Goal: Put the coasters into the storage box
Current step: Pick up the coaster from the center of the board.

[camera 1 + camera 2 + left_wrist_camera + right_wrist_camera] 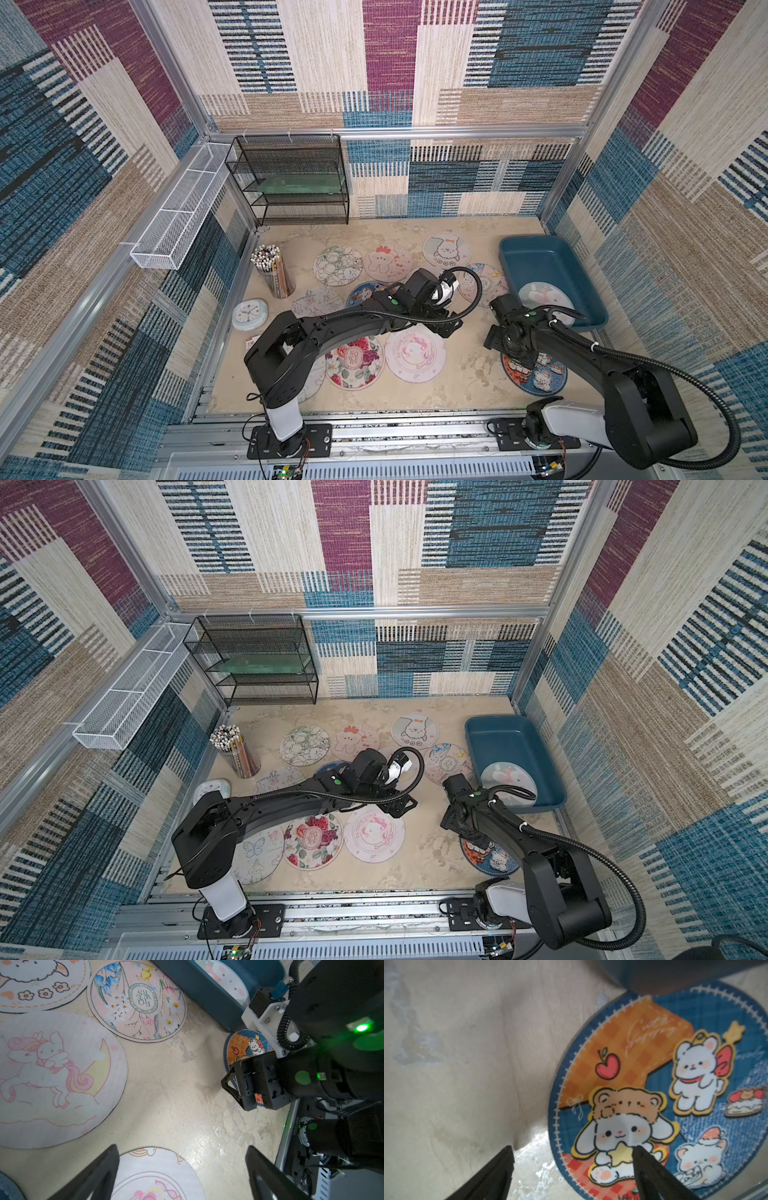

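Right gripper (573,1148) hanging wide open, empty, over edge of blue-rimmed coaster (643,1053) nr box (536,257). Left gripper (181,1147) also gaping, holding nothing. One coaster (544,297) lying in box; other coasters (415,353) lying on table (465,386).

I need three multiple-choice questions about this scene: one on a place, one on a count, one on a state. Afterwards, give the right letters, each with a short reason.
1. Where on the table does the storage box stand?
A) at the left edge
B) in the middle
C) at the right edge

2. How many coasters show inside the storage box?
A) none
B) one
C) four

3. The right end effector is:
A) open over the edge of the blue-rimmed coaster
B) shut on a coaster
C) shut and empty

Answers:
1 C: both top views show the box against the right side.
2 B: a single pale coaster lies on its floor.
3 A: in the right wrist view the fingers stand apart, one over the table, one over the coaster.
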`<state>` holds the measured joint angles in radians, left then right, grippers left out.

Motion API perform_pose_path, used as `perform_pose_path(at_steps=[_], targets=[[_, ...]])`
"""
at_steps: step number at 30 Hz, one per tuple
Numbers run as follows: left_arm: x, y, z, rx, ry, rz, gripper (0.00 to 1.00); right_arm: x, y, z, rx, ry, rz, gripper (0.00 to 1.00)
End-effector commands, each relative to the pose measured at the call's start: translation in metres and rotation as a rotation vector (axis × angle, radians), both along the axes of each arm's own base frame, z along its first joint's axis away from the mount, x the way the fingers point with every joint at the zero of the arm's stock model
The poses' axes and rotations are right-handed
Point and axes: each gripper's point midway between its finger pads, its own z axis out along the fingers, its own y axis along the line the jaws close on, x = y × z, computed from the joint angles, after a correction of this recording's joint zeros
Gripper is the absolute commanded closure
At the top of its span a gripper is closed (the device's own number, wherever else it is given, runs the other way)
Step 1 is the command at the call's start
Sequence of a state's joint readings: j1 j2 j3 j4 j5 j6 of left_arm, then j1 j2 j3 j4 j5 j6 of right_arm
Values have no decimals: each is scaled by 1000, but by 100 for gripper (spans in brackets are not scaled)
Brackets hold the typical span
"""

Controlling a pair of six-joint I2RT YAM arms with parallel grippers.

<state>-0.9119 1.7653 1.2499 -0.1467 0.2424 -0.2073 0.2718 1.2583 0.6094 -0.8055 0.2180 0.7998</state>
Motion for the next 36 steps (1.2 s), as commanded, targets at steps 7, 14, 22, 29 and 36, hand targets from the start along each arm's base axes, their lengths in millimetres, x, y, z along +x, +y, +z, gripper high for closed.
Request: perform_pose_path(at_steps=[7, 14, 22, 29, 36], targets=[[2, -4, 14, -27, -31, -17, 6, -9, -5, -12, 47, -3, -67, 15], [1, -3, 17, -31, -38, -26, 6, -25, -6, -35, 114, 18, -111, 26], [0, -4, 18, -39, -36, -23, 6, -20, -5, -35, 113, 16, -99, 48], [2, -2, 16, -32, -40, -16, 6, -11, 3, -29, 123, -14, -69, 64], [3, -1, 16, -27, -39, -9, 6, 7, 20, -12, 128, -58, 1, 100]])
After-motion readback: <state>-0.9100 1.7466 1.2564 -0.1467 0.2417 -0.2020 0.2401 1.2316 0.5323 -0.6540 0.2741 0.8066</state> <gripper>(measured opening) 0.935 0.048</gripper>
